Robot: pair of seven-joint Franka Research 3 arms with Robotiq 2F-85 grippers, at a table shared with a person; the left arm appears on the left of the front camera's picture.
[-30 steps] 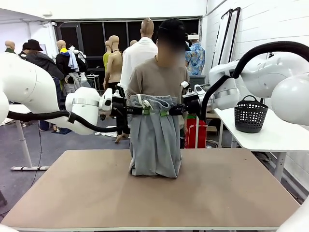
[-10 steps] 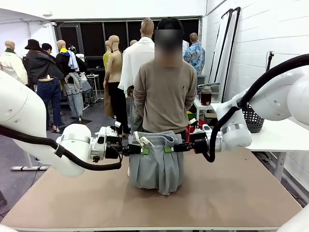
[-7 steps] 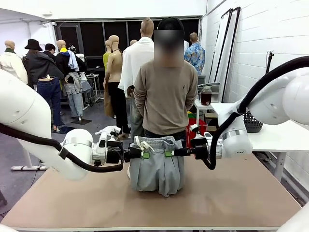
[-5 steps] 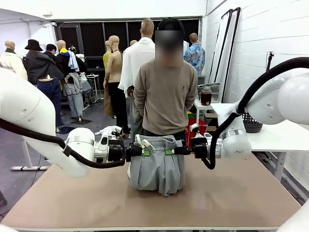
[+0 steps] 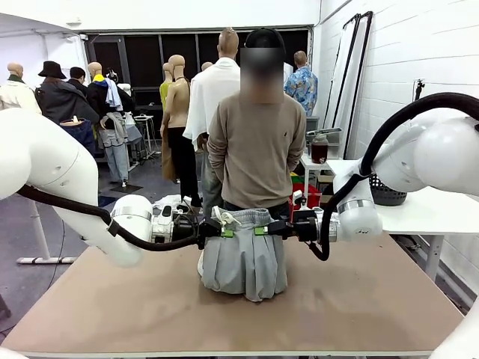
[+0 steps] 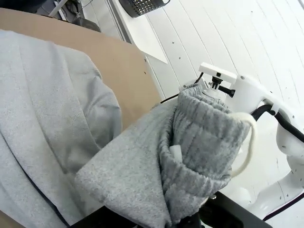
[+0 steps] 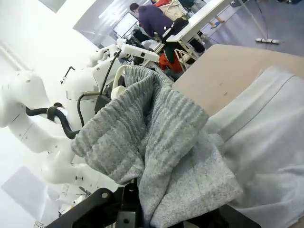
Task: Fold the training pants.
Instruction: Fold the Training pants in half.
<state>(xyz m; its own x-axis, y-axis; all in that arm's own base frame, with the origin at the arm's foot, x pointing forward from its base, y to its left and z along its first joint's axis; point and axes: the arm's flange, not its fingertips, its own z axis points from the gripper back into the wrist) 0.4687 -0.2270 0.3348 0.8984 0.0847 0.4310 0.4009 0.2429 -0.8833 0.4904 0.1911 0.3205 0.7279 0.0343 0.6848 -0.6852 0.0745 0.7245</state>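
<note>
Training pants [image 5: 245,258], light grey soft jersey with a gathered elastic waistband and a white drawstring, hang between my two claws. My left claw [image 5: 218,232] is pressed together, pinching the waistband at its left end. My right claw [image 5: 263,230] is pressed together on the waistband's right end. Waistband stretched level between them, well above the surface. Legs drop from it; lower part rests in folds on the tan wooden surface [image 5: 359,299], near the middle. Left wrist view: ribbed waistband [image 6: 204,142] bunched at the fingers, drawstring loop [image 6: 247,142] beside it. A person in a beige sweater [image 5: 256,146] stands just behind the pants.
</note>
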